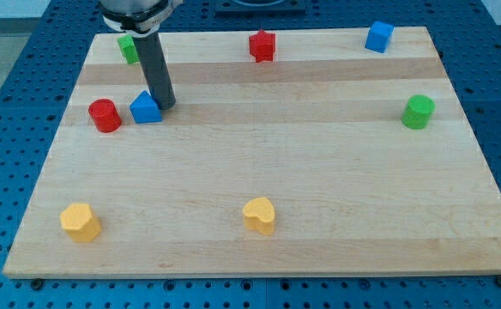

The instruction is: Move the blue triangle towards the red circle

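Observation:
The blue triangle (146,109) lies on the wooden board (259,154) at the view's upper left. The red circle (105,115) stands just to its left, a small gap apart. My tip (166,105) rests on the board right against the blue triangle's right side, with the dark rod rising up from it toward the view's top.
A green block (128,48) sits behind the rod at the top left. A red star-like block (262,45) is at top middle, a blue cube (378,37) at top right, a green cylinder (419,112) at right. Two yellow blocks (81,222) (259,215) lie near the bottom.

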Controlling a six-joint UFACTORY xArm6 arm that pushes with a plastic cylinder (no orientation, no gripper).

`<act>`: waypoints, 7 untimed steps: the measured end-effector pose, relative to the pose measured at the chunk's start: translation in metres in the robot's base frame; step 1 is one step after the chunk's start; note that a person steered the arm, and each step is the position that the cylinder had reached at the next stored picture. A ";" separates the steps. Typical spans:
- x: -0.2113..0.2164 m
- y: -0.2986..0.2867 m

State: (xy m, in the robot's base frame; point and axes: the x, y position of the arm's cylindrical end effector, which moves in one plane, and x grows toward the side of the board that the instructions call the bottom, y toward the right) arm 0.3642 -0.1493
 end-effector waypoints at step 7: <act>0.033 0.000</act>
State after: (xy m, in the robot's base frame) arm 0.3969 -0.1493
